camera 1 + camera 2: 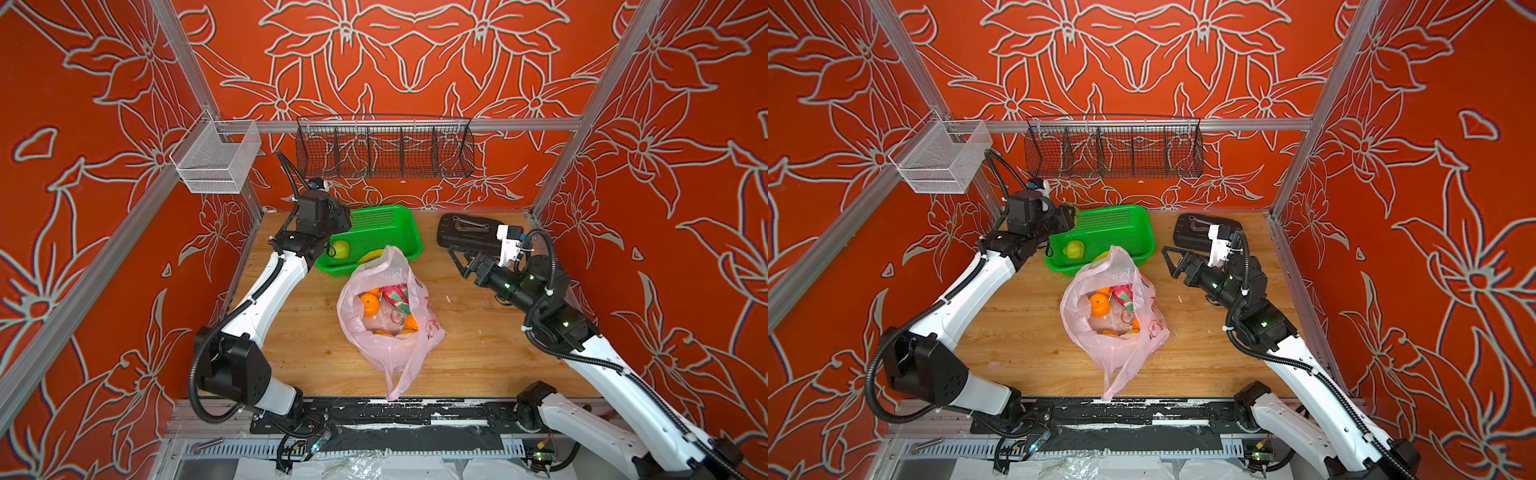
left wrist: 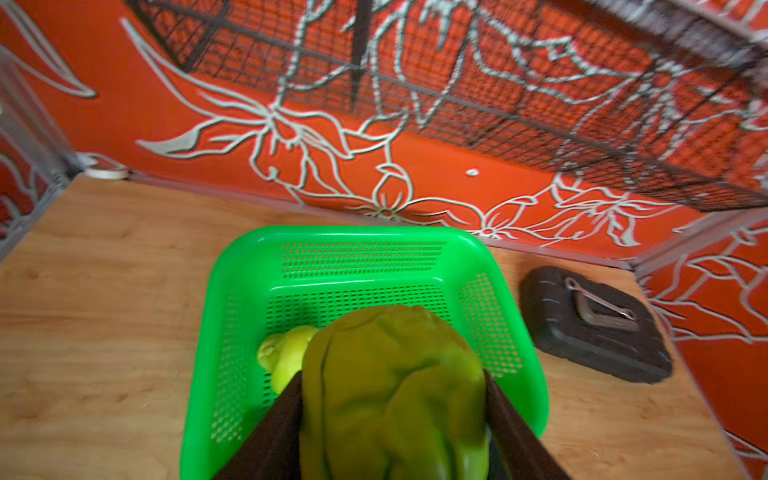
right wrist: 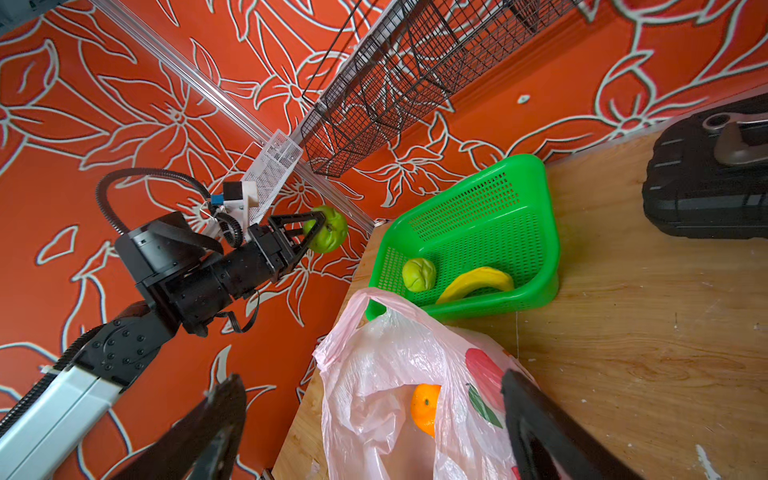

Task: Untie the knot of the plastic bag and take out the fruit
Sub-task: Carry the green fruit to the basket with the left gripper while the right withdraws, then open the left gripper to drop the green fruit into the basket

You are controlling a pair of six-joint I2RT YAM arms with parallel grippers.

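Plastic bag [image 1: 390, 349] points lengthwise at basket [image 1: 386, 220], mouth seemingly up; left pincer [image 3: 318, 230] grips apple [image 2: 395, 374], right pincer [image 1: 1168, 262] gapes.

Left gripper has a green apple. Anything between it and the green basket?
Nothing visible. The left gripper holds the green apple at the open green basket's far corner; another apple and a banana lie in its near end.
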